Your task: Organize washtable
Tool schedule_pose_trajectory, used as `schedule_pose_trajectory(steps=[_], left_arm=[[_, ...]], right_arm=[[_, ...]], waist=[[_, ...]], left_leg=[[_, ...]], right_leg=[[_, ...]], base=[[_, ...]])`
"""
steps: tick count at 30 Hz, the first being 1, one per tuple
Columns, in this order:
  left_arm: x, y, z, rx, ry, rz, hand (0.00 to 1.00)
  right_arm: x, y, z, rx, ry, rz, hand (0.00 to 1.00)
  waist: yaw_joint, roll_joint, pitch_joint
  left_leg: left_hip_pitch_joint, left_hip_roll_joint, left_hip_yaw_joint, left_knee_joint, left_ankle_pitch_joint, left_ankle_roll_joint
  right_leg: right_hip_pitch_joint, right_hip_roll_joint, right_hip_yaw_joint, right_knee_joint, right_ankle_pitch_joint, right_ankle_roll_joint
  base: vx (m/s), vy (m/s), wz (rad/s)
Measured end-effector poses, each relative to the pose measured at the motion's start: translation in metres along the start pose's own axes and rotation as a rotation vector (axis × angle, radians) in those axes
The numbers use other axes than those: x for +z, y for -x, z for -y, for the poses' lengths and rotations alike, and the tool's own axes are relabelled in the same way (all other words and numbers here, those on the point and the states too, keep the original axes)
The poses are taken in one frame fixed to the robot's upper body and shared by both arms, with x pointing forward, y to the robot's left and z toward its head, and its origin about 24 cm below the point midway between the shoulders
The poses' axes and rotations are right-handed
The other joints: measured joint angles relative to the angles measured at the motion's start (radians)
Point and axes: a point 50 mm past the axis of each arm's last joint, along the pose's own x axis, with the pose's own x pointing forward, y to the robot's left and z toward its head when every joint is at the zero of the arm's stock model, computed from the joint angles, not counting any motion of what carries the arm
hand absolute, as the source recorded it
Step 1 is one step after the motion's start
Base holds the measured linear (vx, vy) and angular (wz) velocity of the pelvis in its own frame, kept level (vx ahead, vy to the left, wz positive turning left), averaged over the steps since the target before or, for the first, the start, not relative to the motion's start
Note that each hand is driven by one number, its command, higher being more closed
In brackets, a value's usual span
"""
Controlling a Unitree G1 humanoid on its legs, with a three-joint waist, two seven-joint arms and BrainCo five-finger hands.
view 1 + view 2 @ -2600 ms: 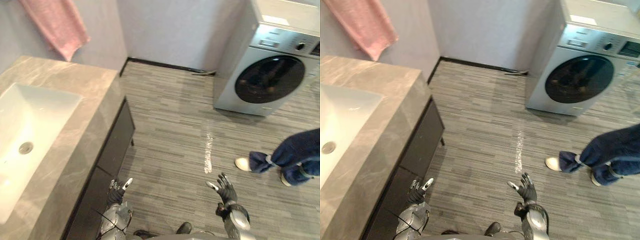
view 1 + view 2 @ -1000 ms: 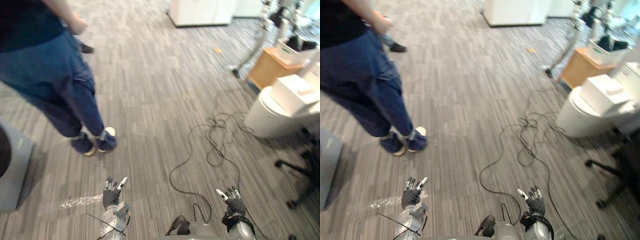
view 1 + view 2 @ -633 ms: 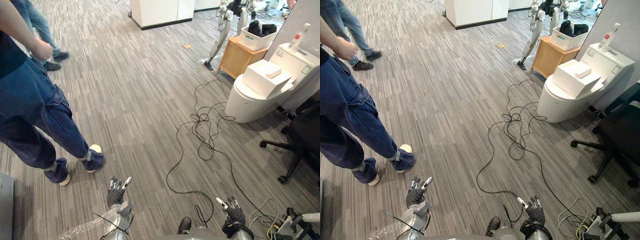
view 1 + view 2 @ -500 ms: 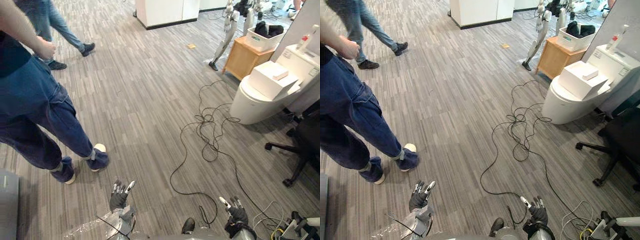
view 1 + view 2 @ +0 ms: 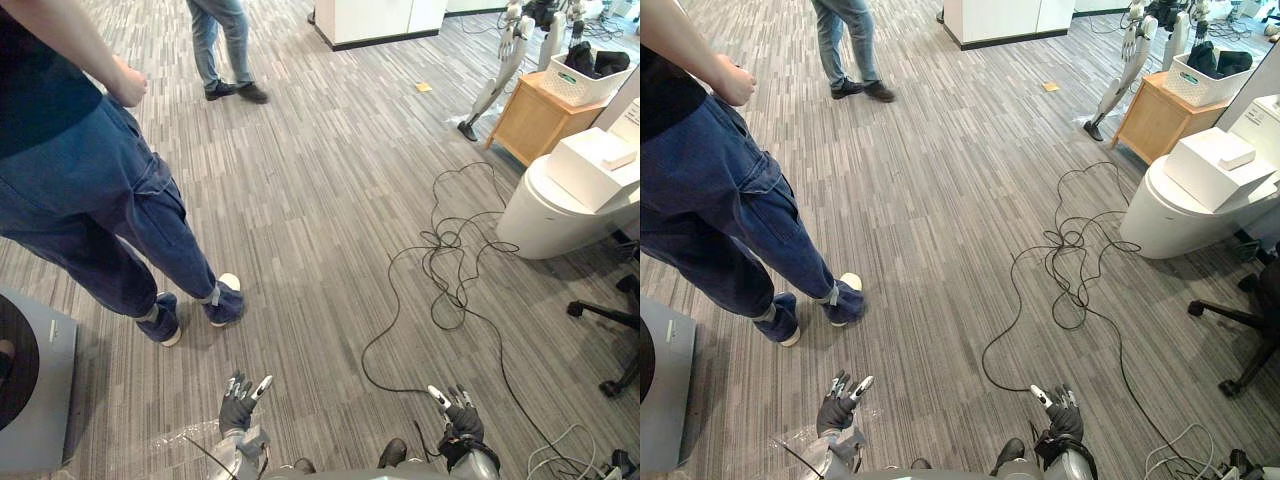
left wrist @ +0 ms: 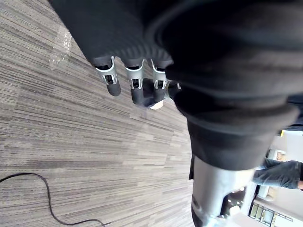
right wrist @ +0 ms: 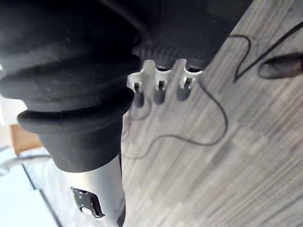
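Washtable: I cannot tell where it is. The left hand (image 5: pixel 240 404) hangs low over the grey floor (image 5: pixel 300 200) with its fingers (image 6: pixel 134 85) straight and spread. The right hand (image 5: pixel 459 418) hangs the same way, fingers loose and apart. A person (image 5: pixel 110 220) in blue jeans stands just ahead of the left hand. A white toilet (image 5: pixel 555 215) sits well ahead of the right hand, off to its right.
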Motion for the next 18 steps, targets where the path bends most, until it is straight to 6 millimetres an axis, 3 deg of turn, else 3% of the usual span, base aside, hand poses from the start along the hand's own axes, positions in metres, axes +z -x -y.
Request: schedule_pose_trajectory(steps=[2,3,18], left_arm=[[-0.002,0.001,-0.001,0.004,-0.001,-0.007,0.0],[-0.012,0.004,-0.007,0.026,-0.01,-0.057,0.0],[-0.016,0.005,-0.011,0.034,-0.065,-0.076,0.0]], right_arm=[[0.0,0.0,-0.001,0.005,0.01,-0.003,0.0],[-0.006,0.001,-0.005,0.024,0.035,-0.028,0.0],[-0.012,0.004,0.0,0.018,0.106,-0.052,0.0]], waist=[[0.006,-0.006,-0.003],[0.025,-0.029,-0.023],[0.022,-0.026,-0.021]], left_leg=[[0.001,-0.002,0.006,0.0,0.0,0.0],[-0.002,-0.03,0.004,-0.015,0.018,0.025],[-0.015,-0.035,-0.022,-0.042,0.05,0.035]], right_leg=[[0.001,0.001,0.014,-0.012,0.01,-0.002],[-0.007,-0.007,0.035,-0.034,0.041,-0.001],[-0.017,-0.009,0.021,-0.023,0.045,-0.007]], base=[[-0.04,0.049,-0.09],[-0.03,0.039,-0.05],[-0.01,0.007,0.05]])
